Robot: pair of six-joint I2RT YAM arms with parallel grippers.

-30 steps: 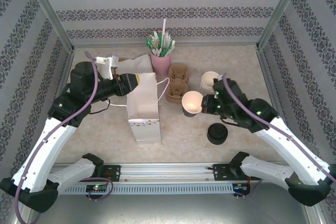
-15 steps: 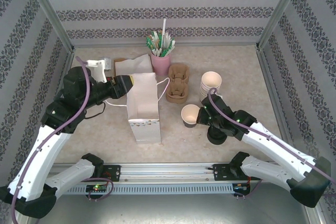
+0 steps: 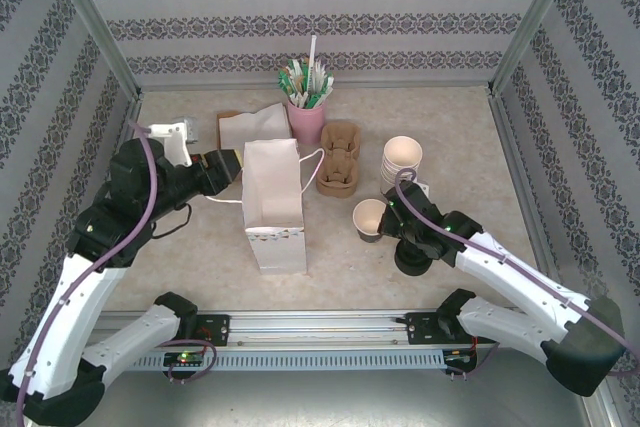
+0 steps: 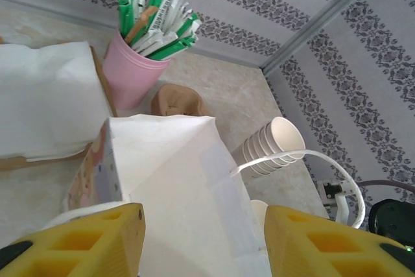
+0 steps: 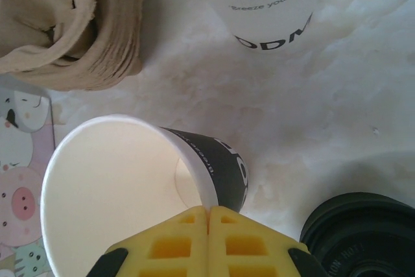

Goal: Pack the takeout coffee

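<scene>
Takeout coffee cup (image 3: 368, 219) is noted right of the worktop's (image 3: 450, 127) middle, nearer the near edge than the far one, between the white paper bag (image 3: 272, 202) and the squat pile of black lids (image 3: 413, 255). Its long axis is held close to upright, with the open mouth turned up and the cream inside exposed; a dark printed band is seen on its side in the right wrist view. Whether the base is set on the worktop cannot be told. The right gripper (image 5: 209, 215) is seen with its yellow fingers pressed together, the cup's rim wall pinched between them on the side facing the lid pile. The left gripper (image 4: 202, 215) is seen with its fingers spread apart, the upper part of the bag lying beyond their tips; contact with the bag cannot be told. Toward the far edge, a pink cup of stirrers (image 3: 306, 119) and white napkins (image 3: 250, 127) are recorded. Brown pulp carriers (image 3: 338, 157) are placed just right of the bag, and a stack of lidless cups (image 3: 402, 157) stands beyond the pinched cup.
</scene>
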